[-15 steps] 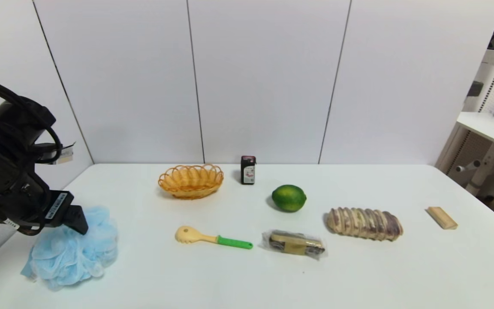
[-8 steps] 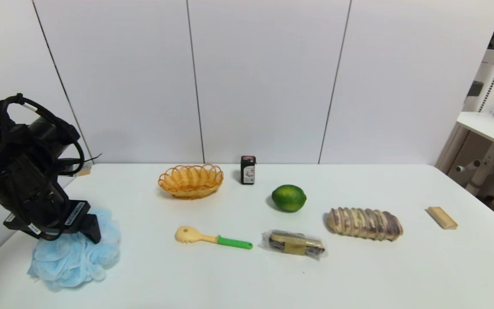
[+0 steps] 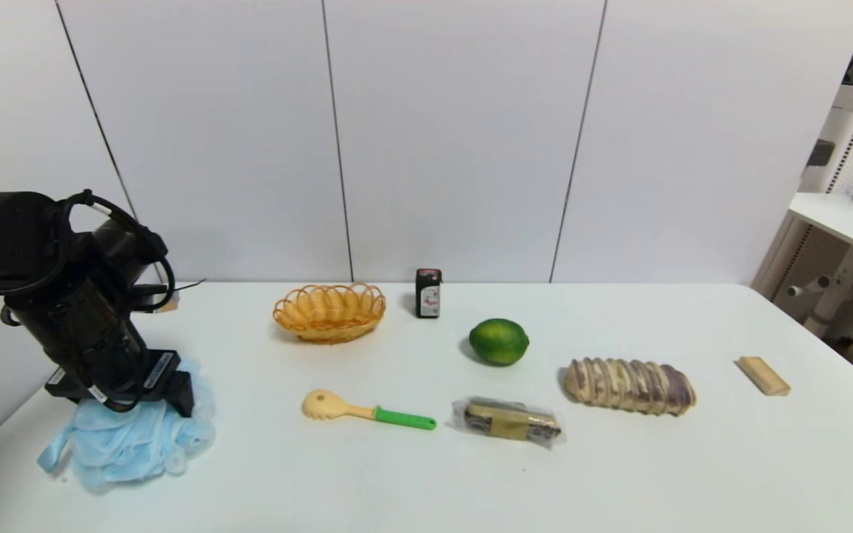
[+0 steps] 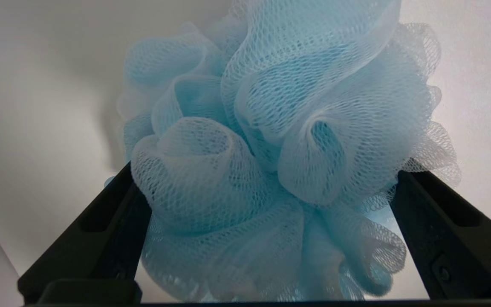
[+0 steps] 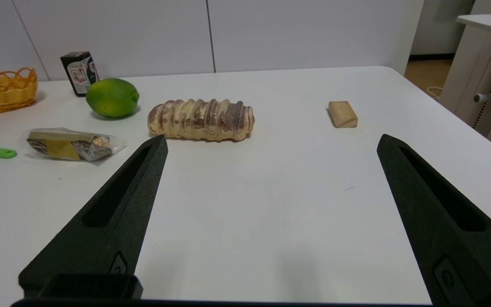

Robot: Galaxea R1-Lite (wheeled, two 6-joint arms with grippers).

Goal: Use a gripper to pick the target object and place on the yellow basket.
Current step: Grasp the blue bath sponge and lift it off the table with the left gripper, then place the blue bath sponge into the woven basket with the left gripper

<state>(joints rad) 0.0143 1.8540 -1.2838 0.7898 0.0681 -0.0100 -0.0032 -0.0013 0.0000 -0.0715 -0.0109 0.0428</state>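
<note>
The light-blue mesh bath puff (image 3: 130,444) lies at the table's near left corner, squashed under my left gripper (image 3: 146,403), which points down into its top. In the left wrist view the puff (image 4: 271,128) fills the gap between the two black fingers (image 4: 113,204); the left gripper (image 4: 264,169) is open, jaws spread wide on either side of it. The yellow basket (image 3: 330,311) stands empty at the back centre-left, well away from the puff. My right gripper (image 5: 272,138) hovers open over bare table at the near right, out of the head view.
On the table are a green lime (image 3: 499,341), a small black box (image 3: 428,293) beside the basket, a cream spoon with a green handle (image 3: 367,409), a wrapped packet (image 3: 509,420), a bread loaf (image 3: 628,385) and a wooden block (image 3: 763,375).
My left arm has swung in from the left and lowered onto the puff, which now looks flatter and spread under the fingers.
</note>
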